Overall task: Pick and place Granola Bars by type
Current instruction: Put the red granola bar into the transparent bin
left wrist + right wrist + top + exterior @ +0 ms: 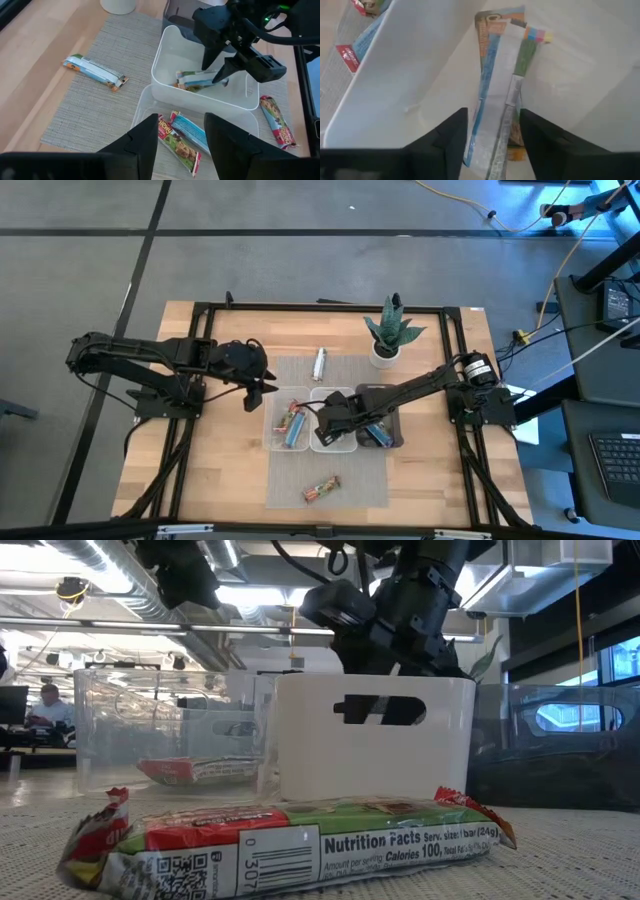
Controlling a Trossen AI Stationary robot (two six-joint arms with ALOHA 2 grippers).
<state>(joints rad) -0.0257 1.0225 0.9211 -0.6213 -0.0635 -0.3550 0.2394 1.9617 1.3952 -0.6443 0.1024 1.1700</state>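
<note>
Granola Bars (322,490): one on the mat, one silver (320,363) beyond bins, others lie binned.

Open-plan lab, exposed ceiling ducts (120,565), cabled workstation (610,310)

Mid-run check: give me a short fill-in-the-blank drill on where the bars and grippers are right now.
1. The right gripper is lowered into the ____ bin.
2. The bar between its fingers is blue, silver and ____.
3. The clear bin holds ____ bars.
4. The left gripper hangs beside the ____ bin.

Missing words: white; orange; two; clear
</note>
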